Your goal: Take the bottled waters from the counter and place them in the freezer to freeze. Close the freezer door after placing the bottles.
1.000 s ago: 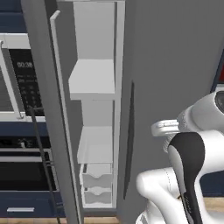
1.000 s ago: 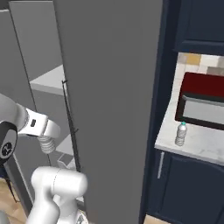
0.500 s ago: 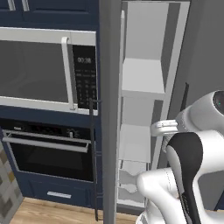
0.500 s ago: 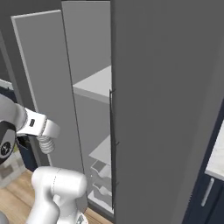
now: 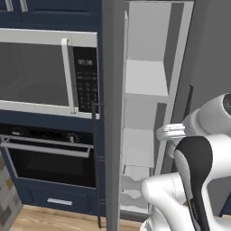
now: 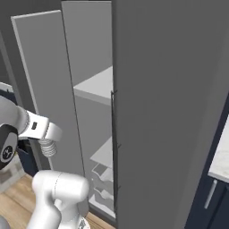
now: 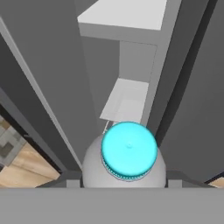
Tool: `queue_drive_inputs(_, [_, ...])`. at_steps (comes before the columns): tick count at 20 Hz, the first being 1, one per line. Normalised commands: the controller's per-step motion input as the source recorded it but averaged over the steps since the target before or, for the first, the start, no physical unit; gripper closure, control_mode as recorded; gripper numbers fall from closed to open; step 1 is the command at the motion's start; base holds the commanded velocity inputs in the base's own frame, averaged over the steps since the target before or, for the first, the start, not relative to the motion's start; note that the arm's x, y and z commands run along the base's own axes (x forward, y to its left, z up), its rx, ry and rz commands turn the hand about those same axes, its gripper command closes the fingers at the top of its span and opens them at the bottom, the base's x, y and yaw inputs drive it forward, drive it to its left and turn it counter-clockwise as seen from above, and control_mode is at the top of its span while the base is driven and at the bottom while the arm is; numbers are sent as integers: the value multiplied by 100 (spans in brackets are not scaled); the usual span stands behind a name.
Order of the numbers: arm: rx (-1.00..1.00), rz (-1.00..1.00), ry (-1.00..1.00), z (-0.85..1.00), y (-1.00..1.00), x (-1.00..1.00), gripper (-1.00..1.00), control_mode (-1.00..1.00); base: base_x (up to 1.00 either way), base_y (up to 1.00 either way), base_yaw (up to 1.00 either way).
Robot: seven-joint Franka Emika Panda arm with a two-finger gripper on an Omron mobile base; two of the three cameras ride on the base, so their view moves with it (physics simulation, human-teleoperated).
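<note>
Carrying a bottled water point(image 7: 128, 153) clenched in the end effector point(image 7: 125, 181), just before the open freezer point(image 5: 145, 113); best keep it upright, clear the freezer door point(image 5: 113, 113), and aim for a bare shelf point(image 7: 127, 100).

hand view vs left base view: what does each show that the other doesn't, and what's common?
Hand view alone: a bottled water with its light blue cap toward the camera, held in the shut gripper.
Left base view alone: the steel microwave, the oven under it, and the robot's white arm.
Both: the open freezer with its white shelves, the freezer door swung out on the left, and wood floor.
</note>
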Motion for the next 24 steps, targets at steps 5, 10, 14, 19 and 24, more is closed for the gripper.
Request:
queue_drive_inputs(5, [0,0,0,0,0,0,100,100,37,-4,-22])
queue_drive_inputs(10, [0,0,0,0,0,0,100,100,9,15,-7])
queue_drive_inputs(14, [0,0,0,0,0,0,100,100,0,64,0])
queue_drive_inputs(19, [0,0,0,0,0,0,100,100,1,26,0])
queue_drive_inputs(24, [0,0,0,0,0,0,100,100,0,0,0])
